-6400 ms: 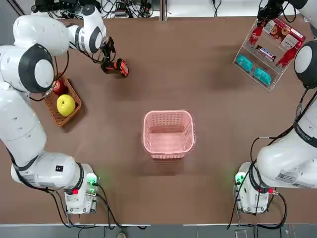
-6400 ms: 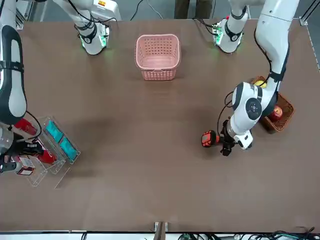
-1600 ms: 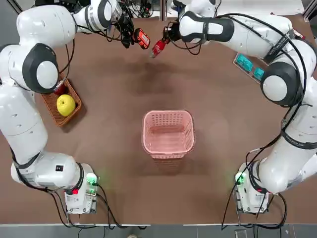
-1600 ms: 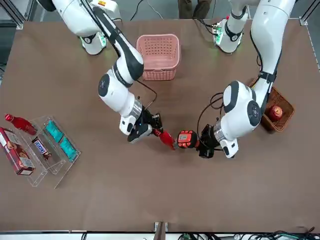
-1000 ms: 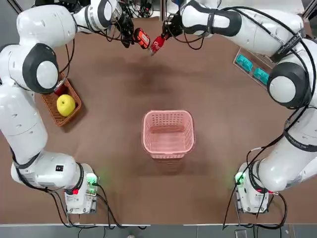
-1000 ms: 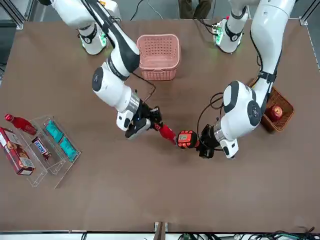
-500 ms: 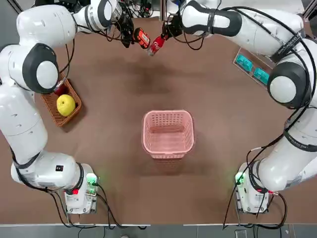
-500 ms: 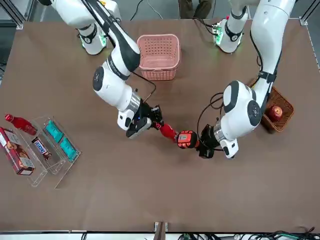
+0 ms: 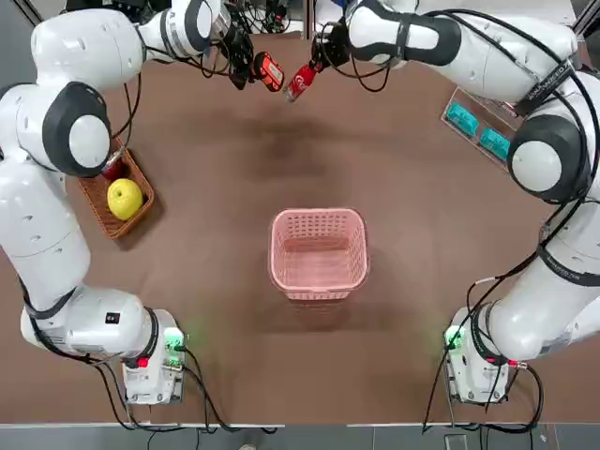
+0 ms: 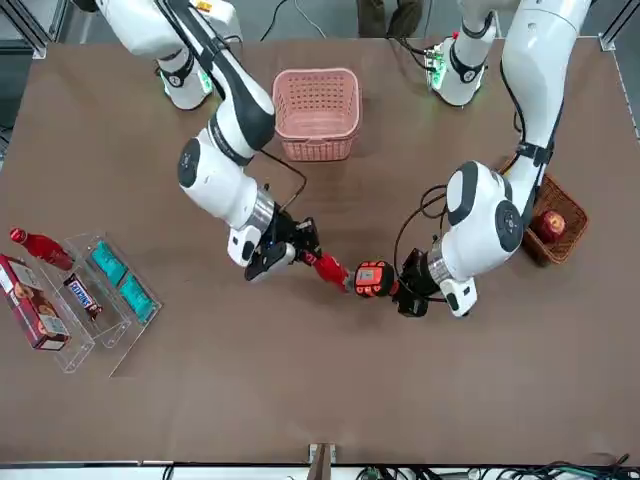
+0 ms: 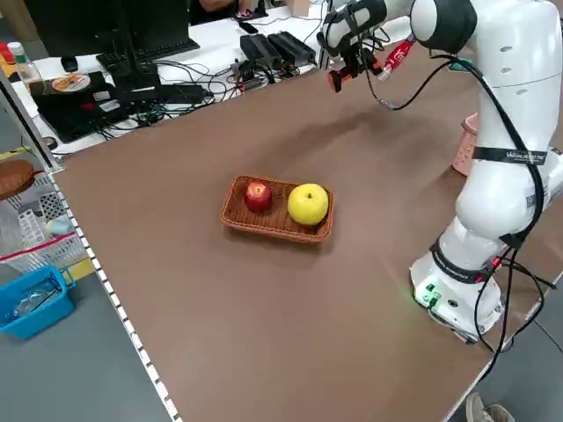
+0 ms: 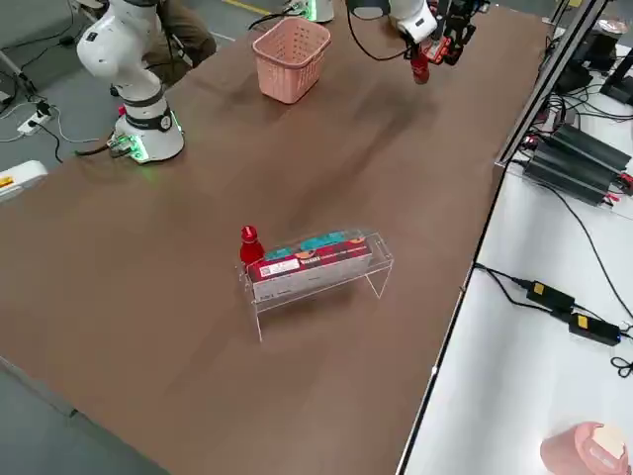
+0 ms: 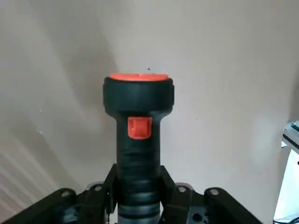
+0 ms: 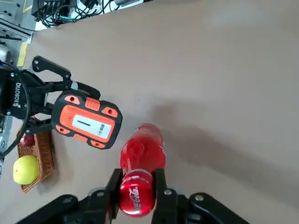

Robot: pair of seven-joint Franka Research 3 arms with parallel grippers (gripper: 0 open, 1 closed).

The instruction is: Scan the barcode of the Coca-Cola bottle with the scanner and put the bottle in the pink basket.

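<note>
Both grippers loaded, aloft at far table edge: left gripper [image 10: 412, 293] clamps scanner [image 10: 372, 279], right gripper [image 10: 283, 247] clamps Coca-Cola bottle [image 10: 330, 268], nearly touching. Scan step; next, carry bottle to pink basket [image 9: 319, 251]

2 white Franka arms w/ rounded glossy shells, dark grey round joint caps; black cables run along forearms to black two-finger grippers, left gripper [image 9: 246, 58], right gripper [image 9: 319, 58]; "ROBOTIQ"-type white lettering on left one; green LEDs at both bases
</note>
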